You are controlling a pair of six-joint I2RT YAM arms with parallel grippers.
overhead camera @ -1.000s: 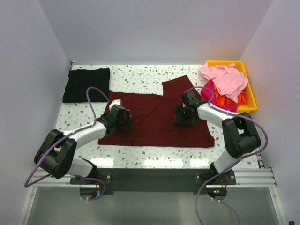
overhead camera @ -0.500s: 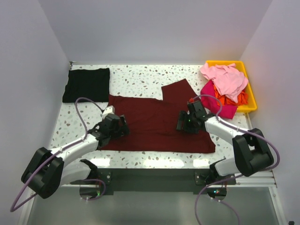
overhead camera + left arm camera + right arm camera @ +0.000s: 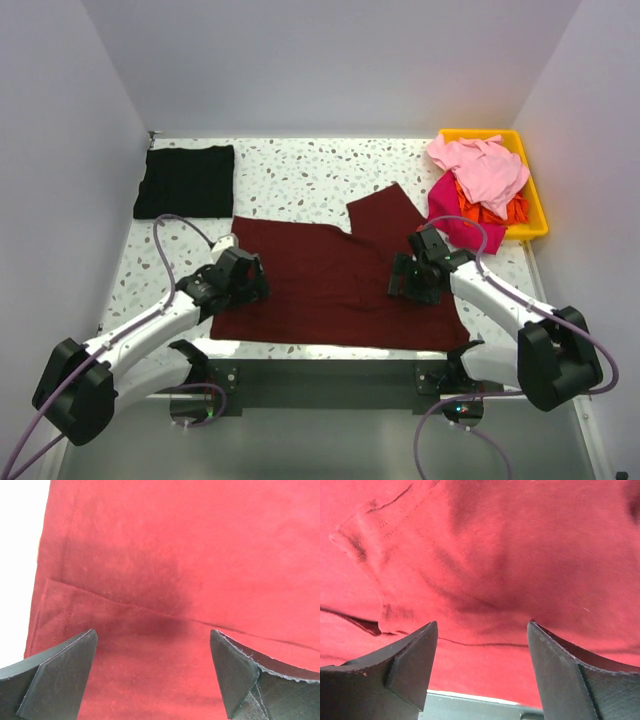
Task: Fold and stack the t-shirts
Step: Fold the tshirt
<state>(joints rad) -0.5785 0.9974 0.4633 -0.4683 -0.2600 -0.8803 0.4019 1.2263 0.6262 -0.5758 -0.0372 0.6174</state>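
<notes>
A large dark maroon t-shirt (image 3: 330,285) lies spread flat at the front middle of the table, with one sleeve (image 3: 385,210) pointing to the back right. My left gripper (image 3: 245,282) rests on its left part and my right gripper (image 3: 412,282) on its right part. In the left wrist view the left gripper (image 3: 152,635) is open with flat maroon cloth (image 3: 200,555) between the fingers. In the right wrist view the right gripper (image 3: 482,627) is open over maroon cloth (image 3: 520,545) near its hem. A folded black t-shirt (image 3: 186,180) lies at the back left.
A yellow bin (image 3: 537,215) at the back right holds a light pink t-shirt (image 3: 482,165), an orange one (image 3: 492,212) and a magenta one (image 3: 452,222) spilling over its side. The maroon shirt's near hem lies at the table's front edge (image 3: 470,705).
Both grippers have moved toward the near edge of the table, and the maroon t-shirt has slid nearer with them.
</notes>
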